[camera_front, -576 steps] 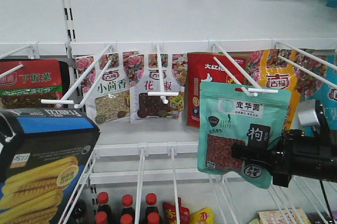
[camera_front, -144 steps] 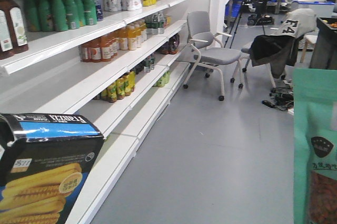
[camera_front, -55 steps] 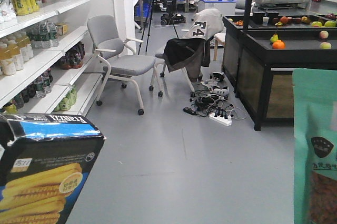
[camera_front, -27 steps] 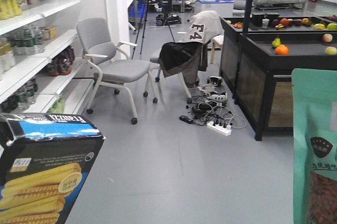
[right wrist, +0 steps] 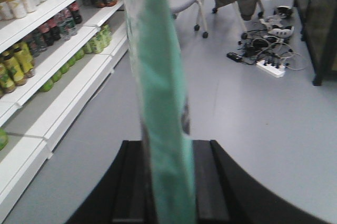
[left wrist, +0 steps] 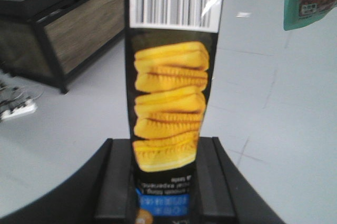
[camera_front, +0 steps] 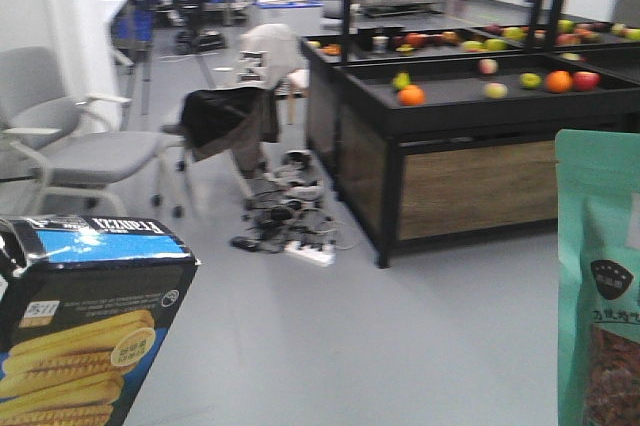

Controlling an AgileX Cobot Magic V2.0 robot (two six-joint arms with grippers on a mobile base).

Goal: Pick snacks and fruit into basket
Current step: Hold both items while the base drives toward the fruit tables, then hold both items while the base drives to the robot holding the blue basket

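Two snacks are held up off the floor. My left gripper (left wrist: 164,148) is shut on the black Franzzi box (left wrist: 169,87), which fills the lower left of the front view (camera_front: 90,326). The right gripper (right wrist: 167,148) is shut on the teal pouch (right wrist: 158,71), seen edge-on there and at the right edge of the front view (camera_front: 600,286). Fruit lies on a black display stand (camera_front: 470,121) ahead on the right: an orange (camera_front: 411,96), a pale one (camera_front: 495,90), a green one (camera_front: 530,80), a red one (camera_front: 586,80). The basket is out of view.
A grey chair (camera_front: 70,151) stands at the left, a second chair draped with dark clothing (camera_front: 232,116) behind it. Cables and a power strip (camera_front: 308,254) lie on the grey floor by the stand's corner. Shelves of bottles (right wrist: 47,34) show in the right wrist view.
The front view has swung right: the bottle shelves have left it, the chairs slid to the left, and the fruit stand now sits nearer and more central. Box and pouch stay gripped.
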